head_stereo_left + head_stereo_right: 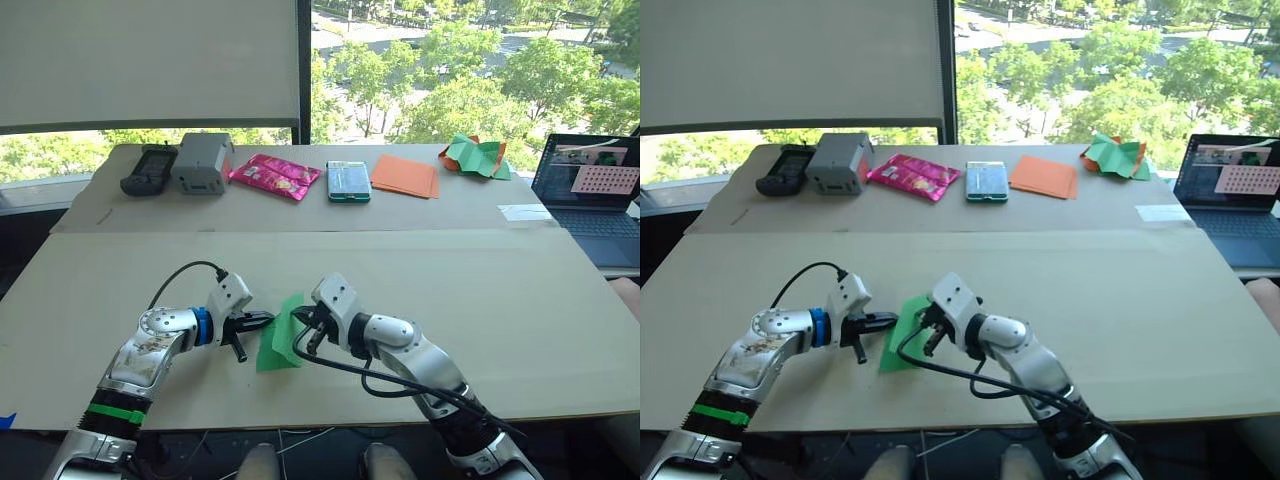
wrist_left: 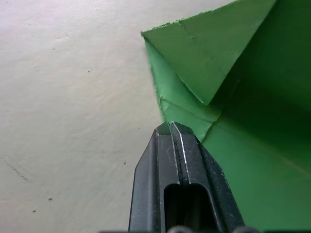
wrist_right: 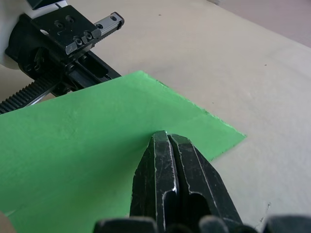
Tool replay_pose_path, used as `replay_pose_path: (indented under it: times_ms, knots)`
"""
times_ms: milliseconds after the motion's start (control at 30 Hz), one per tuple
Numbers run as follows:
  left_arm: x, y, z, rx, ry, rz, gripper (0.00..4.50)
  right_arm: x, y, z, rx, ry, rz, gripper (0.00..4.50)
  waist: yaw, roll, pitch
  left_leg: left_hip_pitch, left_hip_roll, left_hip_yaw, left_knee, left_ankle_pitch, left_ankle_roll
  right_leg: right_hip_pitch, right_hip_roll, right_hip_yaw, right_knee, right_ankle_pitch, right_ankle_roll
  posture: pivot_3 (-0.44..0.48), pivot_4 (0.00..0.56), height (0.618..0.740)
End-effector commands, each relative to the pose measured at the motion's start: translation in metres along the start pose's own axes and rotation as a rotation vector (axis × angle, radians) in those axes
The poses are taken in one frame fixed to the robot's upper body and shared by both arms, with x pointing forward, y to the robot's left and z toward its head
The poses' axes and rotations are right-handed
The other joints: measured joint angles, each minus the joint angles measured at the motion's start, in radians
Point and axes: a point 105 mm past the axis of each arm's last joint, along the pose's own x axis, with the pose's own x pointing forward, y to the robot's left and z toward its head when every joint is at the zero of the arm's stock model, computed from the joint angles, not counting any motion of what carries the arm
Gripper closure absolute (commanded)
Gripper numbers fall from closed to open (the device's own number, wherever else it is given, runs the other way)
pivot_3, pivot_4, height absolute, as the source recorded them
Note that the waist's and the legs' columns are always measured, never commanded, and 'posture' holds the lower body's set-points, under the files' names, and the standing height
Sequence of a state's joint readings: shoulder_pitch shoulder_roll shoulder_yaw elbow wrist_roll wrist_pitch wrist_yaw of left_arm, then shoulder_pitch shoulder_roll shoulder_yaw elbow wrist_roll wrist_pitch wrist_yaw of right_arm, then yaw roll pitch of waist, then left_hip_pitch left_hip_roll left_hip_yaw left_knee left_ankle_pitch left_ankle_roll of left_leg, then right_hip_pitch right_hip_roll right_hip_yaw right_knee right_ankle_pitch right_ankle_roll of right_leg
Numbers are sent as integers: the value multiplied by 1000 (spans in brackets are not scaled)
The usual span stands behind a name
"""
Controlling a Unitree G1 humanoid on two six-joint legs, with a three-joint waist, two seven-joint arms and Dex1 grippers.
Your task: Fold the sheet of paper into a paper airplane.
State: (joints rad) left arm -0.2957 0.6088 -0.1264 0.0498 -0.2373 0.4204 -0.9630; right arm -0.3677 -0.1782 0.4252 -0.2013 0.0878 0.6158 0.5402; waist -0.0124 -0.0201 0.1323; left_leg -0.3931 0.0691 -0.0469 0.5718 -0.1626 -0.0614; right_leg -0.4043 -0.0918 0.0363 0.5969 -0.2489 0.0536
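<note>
The bright green sheet of paper (image 1: 278, 345), creased and partly folded, lies on the near part of the tan table between my two grippers, its upper part lifted a little. From the left, my left gripper (image 1: 266, 319) reaches its edge. In the left wrist view its shut tips (image 2: 170, 127) touch a folded corner of the sheet (image 2: 252, 121). My right gripper (image 1: 302, 327) comes in from the right. Its shut tips (image 3: 166, 136) rest on the flat green surface (image 3: 97, 145). I see no paper between either pair of fingers.
Along the table's far side lie a black device (image 1: 148, 168), a grey box (image 1: 203, 162), a pink packet (image 1: 275, 176), a teal-edged box (image 1: 348, 181), flat orange sheets (image 1: 405, 175) and a crumpled green-and-orange paper heap (image 1: 475, 155). An open laptop (image 1: 590, 190) stands at the far right.
</note>
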Motion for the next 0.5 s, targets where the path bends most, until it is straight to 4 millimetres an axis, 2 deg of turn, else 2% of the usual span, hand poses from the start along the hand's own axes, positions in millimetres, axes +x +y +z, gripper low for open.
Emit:
replay_pose_path:
  times_ms: [33,167,267,500]
  knots:
    - [5,-3,17,42,-42,-20,4500,1,2,13,-33,-47,9,4473,0,0,0,0,0,0,0,0,0,0,0,0,0,0,0,0,150,706]
    - [13,-8,20,46,-51,-45,4500,2,3,11,-33,-43,14,4473,0,0,0,-1,0,0,0,0,0,0,1,0,0,1,1,0,150,706]
    - [19,-12,14,38,-39,-64,4500,2,3,12,-34,-44,18,4473,-1,0,0,-1,0,0,0,0,1,0,1,0,1,1,1,0,150,706]
    - [17,-12,5,11,-22,-54,4500,10,6,20,-47,-63,29,4473,-1,0,0,-1,0,-1,0,1,1,0,2,0,3,3,2,0,150,706]
